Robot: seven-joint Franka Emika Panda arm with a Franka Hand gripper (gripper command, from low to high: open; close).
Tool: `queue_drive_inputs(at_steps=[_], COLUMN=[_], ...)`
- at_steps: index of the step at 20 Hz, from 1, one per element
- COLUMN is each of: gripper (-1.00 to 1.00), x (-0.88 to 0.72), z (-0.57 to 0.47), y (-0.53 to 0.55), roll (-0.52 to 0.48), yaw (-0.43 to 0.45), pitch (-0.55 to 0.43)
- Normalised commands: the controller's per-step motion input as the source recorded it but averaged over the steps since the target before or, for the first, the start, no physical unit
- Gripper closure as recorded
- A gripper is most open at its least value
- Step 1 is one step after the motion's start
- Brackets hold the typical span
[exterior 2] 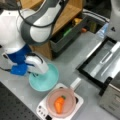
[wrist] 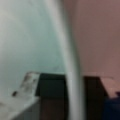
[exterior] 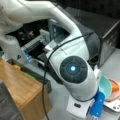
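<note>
A teal bowl (exterior 2: 47,80) is held up off the grey table by my gripper, near a pink bowl (exterior 2: 68,96) that holds an orange carrot (exterior 2: 59,104). In a front view my gripper (exterior 2: 35,73) holds the teal bowl's left rim, below the blue wrist part (exterior 2: 18,68). The wrist view shows the gripper (wrist: 74,95) astride that pale rim (wrist: 71,62), one dark finger (wrist: 51,91) on the teal side and one on the pink side, shut on it. In a front view the teal bowl (exterior: 105,86) and carrot (exterior: 115,87) sit right of the arm; the fingertips are hidden there.
The pink bowl sits on a small white stove (exterior 2: 41,110). A wooden cabinet (exterior 2: 67,12) and a grey bin of vegetables (exterior 2: 71,31) stand behind. A black appliance with an open metal tray (exterior 2: 105,60) is to a front view's right.
</note>
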Motion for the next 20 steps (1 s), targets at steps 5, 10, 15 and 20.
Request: queue_drive_inputs(at_steps=[5, 10, 15, 20], gripper=[1.00, 1.00, 1.00, 1.00], x=[-0.50, -0.49, -0.50, -0.72], z=[-0.01, -0.03, -0.02, -0.13], y=[0.38, 0.34, 0.23, 0.12], roll=[-0.105, -0.169, -0.256, -0.291], yaw=[-0.109, -0.193, -0.164, -0.219], pitch=[-0.188, -0.237, -0.280, -0.291])
